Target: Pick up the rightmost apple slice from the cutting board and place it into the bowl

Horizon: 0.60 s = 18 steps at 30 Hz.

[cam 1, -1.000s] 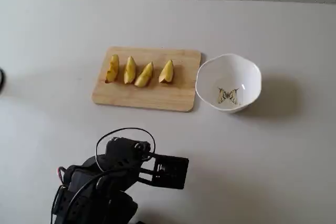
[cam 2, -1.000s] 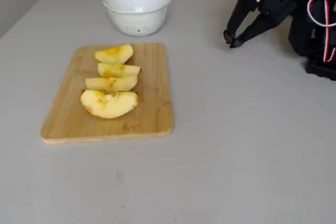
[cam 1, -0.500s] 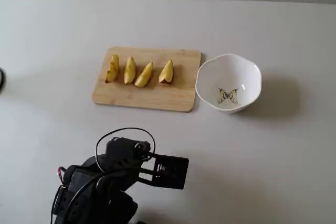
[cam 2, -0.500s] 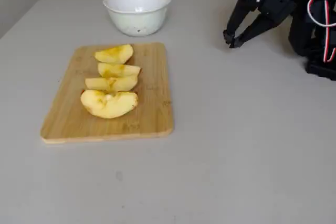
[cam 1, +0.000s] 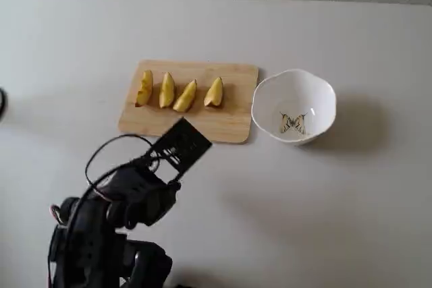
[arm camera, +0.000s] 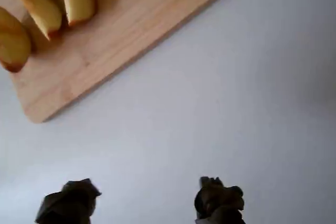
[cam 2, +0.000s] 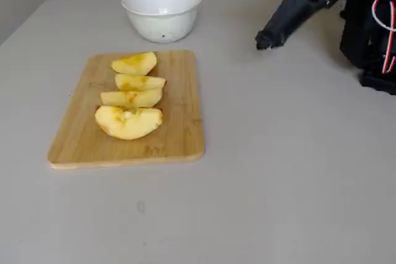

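On the cutting board (cam 1: 226,126), four apple wedges lay in a row, none yet lifted. The rightmost apple slice (cam 1: 214,92), as a fixed view showed it, sat at the end of the row nearest the bowl (cam 1: 294,106), apart from its neighbour; in another fixed view it was the wedge (cam 2: 135,63) at the board's far end, toward the bowl (cam 2: 162,12). The bowl stood just off the board's short edge and held nothing but its butterfly drawing.

The gripper (cam 1: 182,145) hung above the table just off the board's near long edge, well short of the row of slices. The wrist view showed the gripper (arm camera: 142,200) with its two dark fingertips (arm camera: 218,199) spread wide and nothing between them, bare table below and the board's corner (arm camera: 131,30) ahead.

By this showing, the task had barely begun: reaching over the board, closing on the end slice, carrying it across and dropping it in the bowl all remained.
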Each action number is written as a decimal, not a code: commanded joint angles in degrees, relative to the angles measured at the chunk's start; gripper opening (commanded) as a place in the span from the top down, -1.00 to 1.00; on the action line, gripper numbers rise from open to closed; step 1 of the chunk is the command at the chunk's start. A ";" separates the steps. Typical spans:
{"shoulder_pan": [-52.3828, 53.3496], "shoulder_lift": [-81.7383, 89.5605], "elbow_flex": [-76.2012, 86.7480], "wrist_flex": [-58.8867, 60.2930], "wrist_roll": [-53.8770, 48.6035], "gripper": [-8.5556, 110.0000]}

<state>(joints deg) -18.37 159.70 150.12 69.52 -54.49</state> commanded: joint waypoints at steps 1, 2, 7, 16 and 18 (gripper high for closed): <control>2.64 -30.85 -32.78 3.52 -11.87 0.07; 2.90 -35.60 -37.97 4.75 -12.92 0.02; 4.57 -57.48 -60.47 6.86 -16.00 -0.08; 8.61 -93.52 -100.63 15.38 -18.63 -0.05; 9.93 -100.02 -108.54 17.67 -19.51 -0.02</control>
<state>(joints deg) -10.81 70.14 60.73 83.85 -72.69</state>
